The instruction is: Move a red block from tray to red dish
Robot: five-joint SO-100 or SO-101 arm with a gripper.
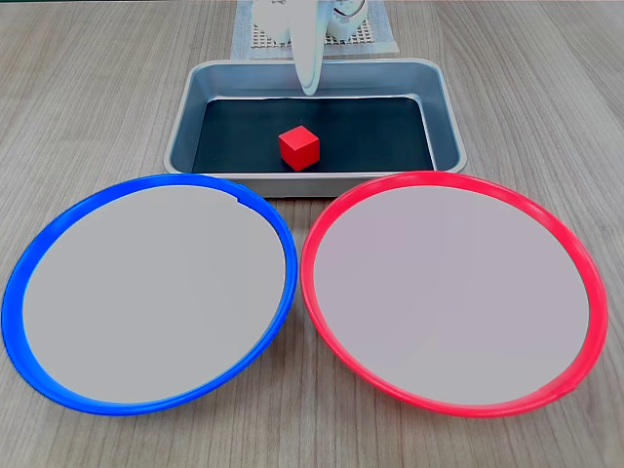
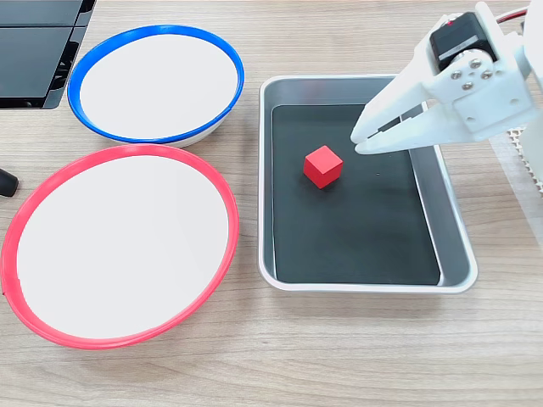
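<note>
Nearest in a fixed view, the red dish (image 1: 453,292) lies bare, ready to receive. Behind it the red block (image 1: 298,147) sits loose on the tray (image 1: 185,122) floor. Beyond, the gripper (image 2: 358,142) hovers, fingers nearly together, holding nothing.

Pale grey-brown wood-grain tabletop (image 1: 88,88) in both fixed views, grain running side to side in one, front to back in the other, seams faint. Lit evenly and softly from above, with only short, weak shadows. At 12 o'clock in a fixed view, white mesh mat (image 1: 375,37) on a pale sheet; again at 3 o'clock in a fixed view, cut by the edge. At 10 o'clock there, glossy black panel (image 2: 34,51), flat on the wood. At 9 o'clock, small dark thing (image 2: 7,182), too cropped to tell.
</note>
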